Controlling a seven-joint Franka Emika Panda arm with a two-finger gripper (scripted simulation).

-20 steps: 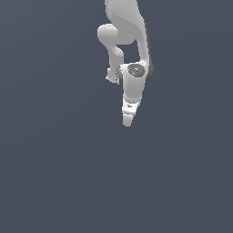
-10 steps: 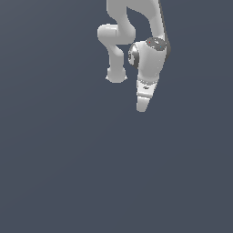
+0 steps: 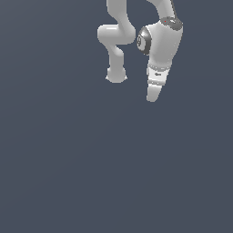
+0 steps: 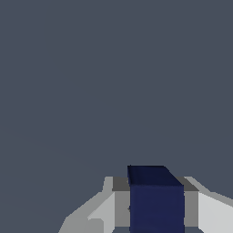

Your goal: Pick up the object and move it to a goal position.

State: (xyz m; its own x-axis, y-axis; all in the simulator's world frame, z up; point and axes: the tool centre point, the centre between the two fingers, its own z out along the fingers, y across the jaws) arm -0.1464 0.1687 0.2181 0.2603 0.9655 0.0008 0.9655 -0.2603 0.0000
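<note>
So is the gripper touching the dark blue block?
Touching. In the wrist view the dark blue block sits squeezed between the gripper fingers, with no gap on either side.

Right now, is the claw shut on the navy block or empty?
Shut on it: in the wrist view the navy block sits between the claw fingers.

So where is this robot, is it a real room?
Probably not a real room: it looks like a computer simulation. Everything around the white arm is flat, plain grey-blue with no walls or furniture. The gripper and the dark navy block it holds look smooth and blocky, like computer drawings.
</note>
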